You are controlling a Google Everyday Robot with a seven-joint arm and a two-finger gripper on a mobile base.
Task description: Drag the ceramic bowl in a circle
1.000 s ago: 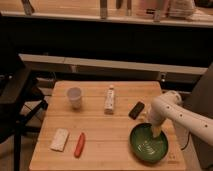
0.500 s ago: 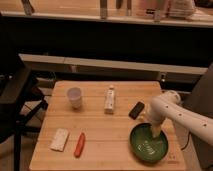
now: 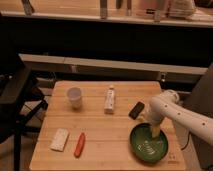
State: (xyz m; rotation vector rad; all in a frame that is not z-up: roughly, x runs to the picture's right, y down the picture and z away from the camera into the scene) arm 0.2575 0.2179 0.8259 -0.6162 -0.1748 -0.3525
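The white arm (image 3: 172,109) enters from the right edge, where it is cut off, bends at a rounded joint and points down. The gripper (image 3: 155,131) is low over the far part of the ceramic bowl (image 3: 148,147), at the near right corner of the desk (image 3: 100,130), with its fingers spread. Whether the tips touch the glaze is hard to make out. Arm and bowl stand as a moment before.

Reaching in from the right with 1 white arm (image 3: 186,118), pointing the gripper (image 3: 155,131) downward at lower right, holding 2 fingers apart.
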